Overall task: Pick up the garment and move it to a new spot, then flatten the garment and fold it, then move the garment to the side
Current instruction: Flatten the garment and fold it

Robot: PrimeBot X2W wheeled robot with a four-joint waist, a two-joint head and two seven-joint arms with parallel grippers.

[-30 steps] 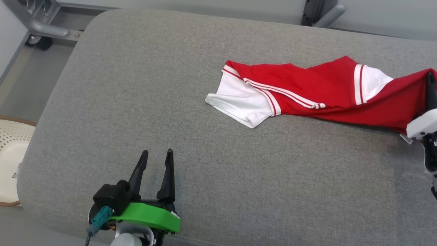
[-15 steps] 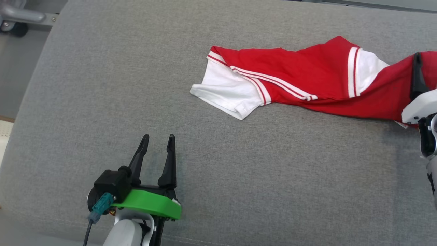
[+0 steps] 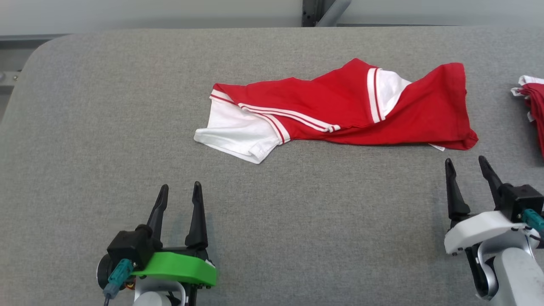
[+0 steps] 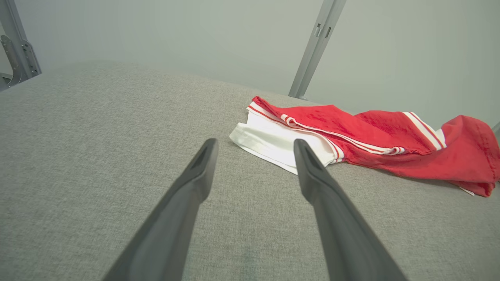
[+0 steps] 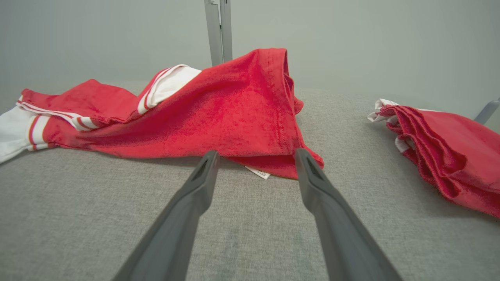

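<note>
Locating the garment (image 3: 340, 110) first: where does it lie? — Student

On the grey tabletop (image 3: 106, 106), toward the far middle, bunched and doubled over itself. Its white sleeve (image 3: 229, 138) is at the robot's left end and its red hem (image 3: 463, 102) at the right. A second red garment (image 3: 536, 106) sits apart at the right edge. — Tutor

And the claws? — Student

The left claw (image 3: 180, 186) and the right claw (image 3: 464, 160) both stand released, fingers spread, grasping nothing, on the near side of the cloth. The right one is just short of the hem corner, where a small label (image 3: 437, 147) peeks out. The left is farther from the sleeve. — Tutor

So flattening is the step in hand? — Student

Judged so: the cloth is set down but not spread. To do it well, pinch a single layer close to the edge at each end, hem corner with the right claw and sleeve edge with the left. Then draw the ends apart, low over the tabletop, so that the overlap opens instead of dragging as a lump. Keep clear of the second garment. — Tutor
</note>
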